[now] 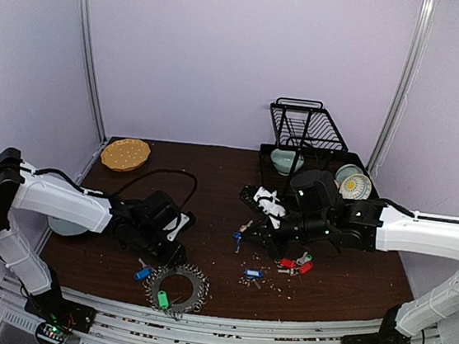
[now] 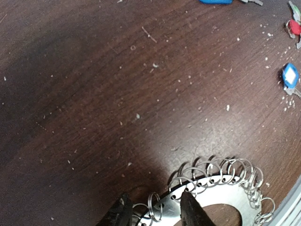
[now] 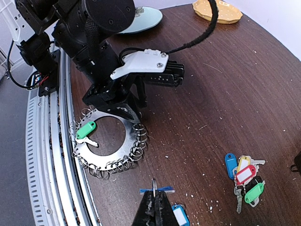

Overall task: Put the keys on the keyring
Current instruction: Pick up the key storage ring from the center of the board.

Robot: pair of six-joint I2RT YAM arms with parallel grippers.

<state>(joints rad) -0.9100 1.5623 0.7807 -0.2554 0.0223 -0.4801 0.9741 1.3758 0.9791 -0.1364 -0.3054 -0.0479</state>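
The keyring [image 1: 176, 289] is a flat silver ring plate edged with many small split rings, lying near the table's front edge. One green-tagged key [image 3: 86, 130] hangs on it. My left gripper [image 2: 157, 211] stands over the keyring's [image 2: 221, 183] rim, its fingers apart with the plate edge and one split ring between them. My right gripper [image 3: 154, 200] is shut on a blue-tagged key [image 3: 154, 190], held edge-on above the table right of the keyring [image 3: 126, 141]. More keys lie loose: a blue one [image 1: 143, 273], another blue [image 1: 253, 274] and a red pair [image 1: 294, 264].
A black dish rack [image 1: 307, 127] with a bowl [image 1: 286, 160] and patterned plate [image 1: 354, 186] stands at the back right. A yellow plate [image 1: 125, 153] is back left, a pale plate [image 1: 66, 226] under the left arm. Crumbs dot the dark table. A bunch of tagged keys [image 3: 244, 176] lies right.
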